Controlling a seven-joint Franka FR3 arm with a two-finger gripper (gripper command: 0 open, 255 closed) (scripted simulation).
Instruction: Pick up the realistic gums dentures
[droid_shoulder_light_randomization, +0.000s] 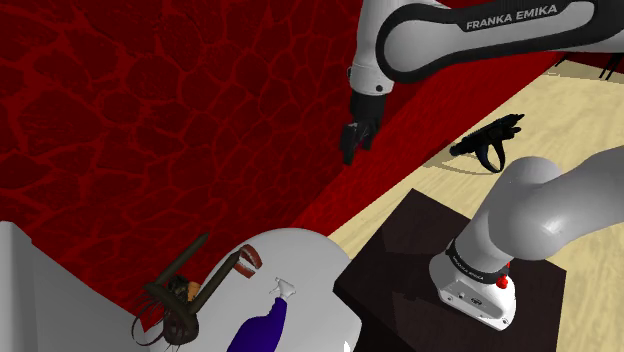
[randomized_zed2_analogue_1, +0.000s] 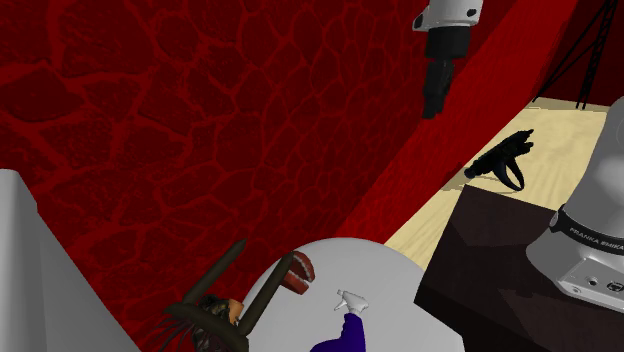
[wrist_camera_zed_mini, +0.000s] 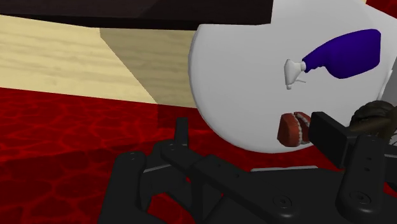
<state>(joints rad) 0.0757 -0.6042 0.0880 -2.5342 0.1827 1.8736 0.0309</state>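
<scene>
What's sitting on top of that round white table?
On the table: red dentures, a blue spray bottle, and a dark stick tool overlapping its edge. Whether that tool rests on it is hidden.

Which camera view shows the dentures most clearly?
The wrist view: the dentures face it, red gums and white teeth plain, on the white round table. In the shoulder view the dentures lie farther off beside a brown stick. The second exterior view shows them similarly, red with some teeth visible.
</scene>
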